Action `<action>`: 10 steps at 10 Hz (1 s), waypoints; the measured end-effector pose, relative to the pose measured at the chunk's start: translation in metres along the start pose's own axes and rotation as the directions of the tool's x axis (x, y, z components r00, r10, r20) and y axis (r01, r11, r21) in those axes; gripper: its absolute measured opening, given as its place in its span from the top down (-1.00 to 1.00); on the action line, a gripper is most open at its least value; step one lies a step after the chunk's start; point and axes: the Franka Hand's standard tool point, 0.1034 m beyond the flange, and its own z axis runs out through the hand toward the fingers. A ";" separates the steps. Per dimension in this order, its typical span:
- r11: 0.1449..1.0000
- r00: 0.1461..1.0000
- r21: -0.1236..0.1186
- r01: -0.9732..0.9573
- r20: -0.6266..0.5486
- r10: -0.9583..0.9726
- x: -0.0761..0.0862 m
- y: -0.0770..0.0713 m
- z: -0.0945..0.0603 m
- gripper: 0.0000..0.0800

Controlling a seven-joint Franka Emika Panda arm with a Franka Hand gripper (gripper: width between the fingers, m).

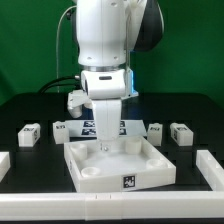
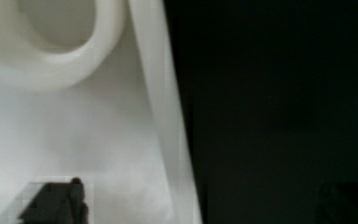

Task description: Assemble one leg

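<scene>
Arm: the white Panda reaches straight down over the middle of the table [image 1: 40, 108], hiding part of the marker board [image 1: 128, 126] behind it.
End effector [image 1: 102, 148]: lowered astride the tray's back wall, its inner tip just above or on the tray floor; I cannot tell which.
Opening: wide. In the wrist view the end effector [image 2: 197, 205] shows two dark fingertips [image 2: 51, 205] far apart at the picture's edge, with the tray's white wall between them.
Tray [image 1: 95, 180]: big white square piece lying flat at the front of the table, with a marker tag on its front wall.
Wrist view detail: a round corner socket [image 2: 51, 30] and a white wall of the tray [image 2: 149, 120], with the black table [image 2: 282, 100] beyond.
Legs: four small tagged blocks lie on the table behind the tray, none held. They are the outer left leg [image 1: 28, 133] and inner left leg [image 1: 60, 130] on the exterior view's left, and the inner right leg [image 1: 155, 132] and outer right leg [image 1: 181, 132] on its right.
Spacing: all four are apart from the tray and from the end effector.
</scene>
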 end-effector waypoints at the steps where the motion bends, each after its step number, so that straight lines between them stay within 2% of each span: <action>1: 1.000 1.000 0.003 -0.002 -0.001 0.002 0.002 -0.001 0.001 -0.63; 3: 1.000 1.000 0.004 -0.019 -0.001 0.019 0.001 -0.002 0.002 -0.63; 4: 1.000 1.000 0.005 -0.019 -0.001 0.019 0.001 -0.002 0.002 -0.40; 5: 1.000 1.000 0.005 -0.019 -0.001 0.019 0.001 -0.002 0.002 0.14; 6: 1.000 1.000 0.005 -0.019 -0.001 0.019 0.001 -0.002 0.002 0.14; 8: 1.000 1.000 0.004 -0.018 -0.001 0.018 0.001 -0.002 0.002 0.80; 10: 1.000 1.000 0.000 -0.022 -0.001 0.022 0.000 0.000 0.001 0.85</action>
